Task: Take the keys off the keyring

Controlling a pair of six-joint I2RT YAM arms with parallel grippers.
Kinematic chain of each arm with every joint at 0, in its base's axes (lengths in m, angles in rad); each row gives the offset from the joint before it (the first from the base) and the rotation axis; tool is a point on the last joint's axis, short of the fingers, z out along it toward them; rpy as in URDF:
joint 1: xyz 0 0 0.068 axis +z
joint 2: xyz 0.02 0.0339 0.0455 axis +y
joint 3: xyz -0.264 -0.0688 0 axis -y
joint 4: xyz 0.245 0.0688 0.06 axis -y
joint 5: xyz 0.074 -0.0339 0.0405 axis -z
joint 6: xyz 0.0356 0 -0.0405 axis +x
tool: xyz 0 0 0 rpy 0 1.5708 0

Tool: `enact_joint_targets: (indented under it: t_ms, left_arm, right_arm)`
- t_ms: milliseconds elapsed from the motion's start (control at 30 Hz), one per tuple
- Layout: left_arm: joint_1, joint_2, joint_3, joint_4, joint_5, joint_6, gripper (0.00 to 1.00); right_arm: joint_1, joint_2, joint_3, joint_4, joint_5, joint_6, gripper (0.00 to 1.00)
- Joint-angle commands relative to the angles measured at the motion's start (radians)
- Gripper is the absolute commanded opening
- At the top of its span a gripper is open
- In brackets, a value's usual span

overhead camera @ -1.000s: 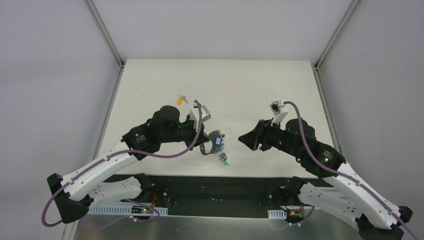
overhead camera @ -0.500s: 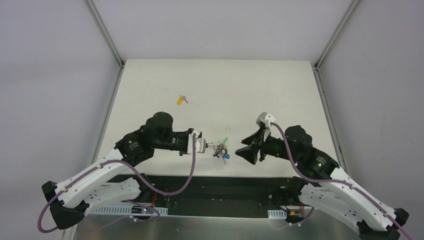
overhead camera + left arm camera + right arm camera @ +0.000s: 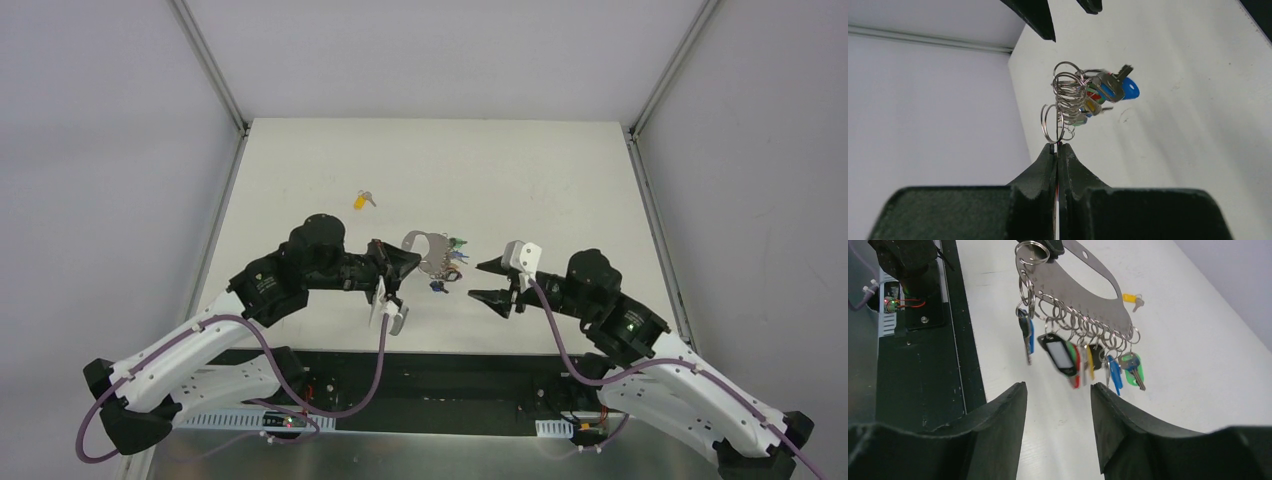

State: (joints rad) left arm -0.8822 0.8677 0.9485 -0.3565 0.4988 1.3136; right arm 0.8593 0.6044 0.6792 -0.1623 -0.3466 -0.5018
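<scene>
Your left gripper (image 3: 1057, 146) is clamped on the keyring (image 3: 1083, 295), holding it above the worktop (image 3: 1173, 340), keys (image 3: 1060, 355) dangling. Your right gripper (image 3: 1056, 388), jaws apart, faces them; next, likely pinch one key.

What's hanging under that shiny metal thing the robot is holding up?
A row of wire rings hangs under the keyring, carrying keys with blue, black, red, yellow and green tags. They overlap, so some are hidden behind others.

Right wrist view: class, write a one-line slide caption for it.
The keyring hangs from the shut left tool, its coloured keys dangling just ahead of the open right tool.
</scene>
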Motion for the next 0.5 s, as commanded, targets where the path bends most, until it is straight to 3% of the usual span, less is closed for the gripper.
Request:
enact_joint_targets:
  t_ms: [0, 467]
  left_arm:
    - [0.002, -0.005, 0.054, 0.068, 0.075, 0.124, 0.00]
    - [0.003, -0.033, 0.037, 0.083, 0.177, 0.070, 0.00]
  right_arm:
    - [0.004, 0.003, 0.033, 0.155, -0.073, -0.137, 0.55]
    - [0.082, 0.105, 0.092, 0.207, -0.090, -0.268, 0.49]
